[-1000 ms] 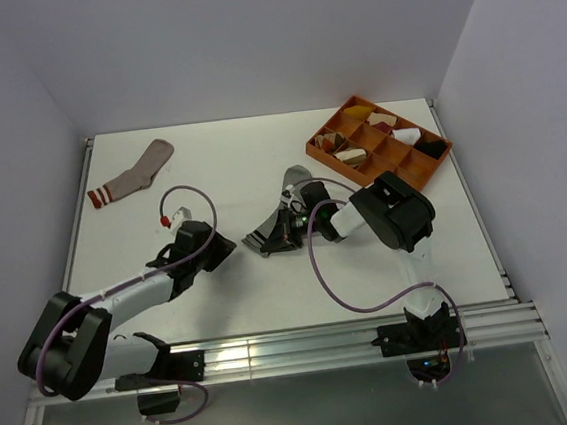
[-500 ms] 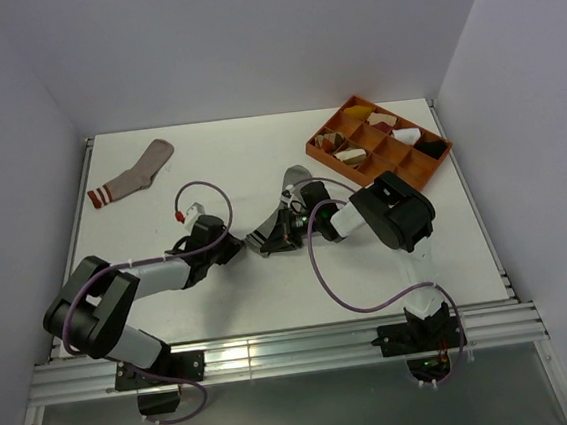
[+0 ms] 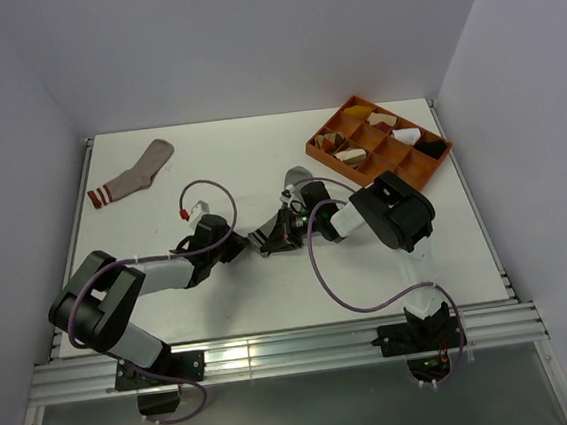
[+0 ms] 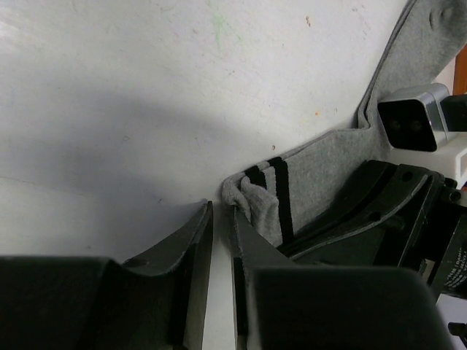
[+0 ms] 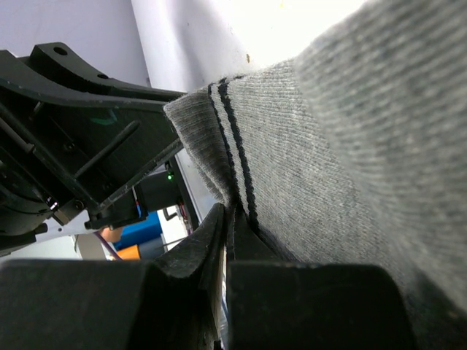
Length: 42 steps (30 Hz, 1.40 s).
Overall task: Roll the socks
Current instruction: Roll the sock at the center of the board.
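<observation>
The grey sock (image 3: 294,182) with dark cuff stripes lies mid-table. My right gripper (image 3: 270,238) is shut on its striped cuff, and the right wrist view (image 5: 232,213) shows the knit (image 5: 328,138) pinched between the jaws. My left gripper (image 3: 236,244) lies low on the table just left of that cuff. In the left wrist view (image 4: 221,210) its jaws stand almost together with a thin slit of bare table between them, and the bunched cuff (image 4: 264,195) touches the right fingertip. The pinkish-tan sock (image 3: 131,174) lies flat at the far left.
An orange divided tray (image 3: 409,170) with small cloth bundles stands at the far right. The right arm's camera and body (image 4: 412,117) sit close behind the grey sock. White walls enclose the table; a metal rail runs along the near edge.
My left arm has folded its elbow up and slid its gripper to the right, up to the grey sock's cuff. The right gripper and the sock have stayed in place.
</observation>
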Motion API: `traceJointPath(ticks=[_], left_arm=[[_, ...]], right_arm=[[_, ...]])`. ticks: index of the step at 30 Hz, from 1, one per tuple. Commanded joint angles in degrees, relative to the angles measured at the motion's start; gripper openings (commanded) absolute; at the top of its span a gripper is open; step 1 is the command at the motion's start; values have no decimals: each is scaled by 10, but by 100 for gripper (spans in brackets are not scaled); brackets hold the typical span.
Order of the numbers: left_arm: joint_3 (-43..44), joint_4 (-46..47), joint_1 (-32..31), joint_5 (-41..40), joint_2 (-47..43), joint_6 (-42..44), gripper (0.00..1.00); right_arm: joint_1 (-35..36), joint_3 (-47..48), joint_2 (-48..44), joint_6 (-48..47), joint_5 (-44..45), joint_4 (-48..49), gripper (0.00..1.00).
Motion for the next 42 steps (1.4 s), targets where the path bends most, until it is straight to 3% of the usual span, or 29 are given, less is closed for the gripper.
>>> traceJointPath(ticks=[1,21,34,42], left_arm=[[-10,36,-10,10,-16,7,21],[-63,156,-13,18,-39,1,23],[-44,73,-13,-6,-48,-4,30],[-44,140,-13,21,-28,13,30]], right_arm=[[-4,2,15,-9,13,-6,0],[-4,3,19,-8,17,-5,0],[-5,3,18,-7,15,-3,0],[-5,2,19,-12,15,-5,0]])
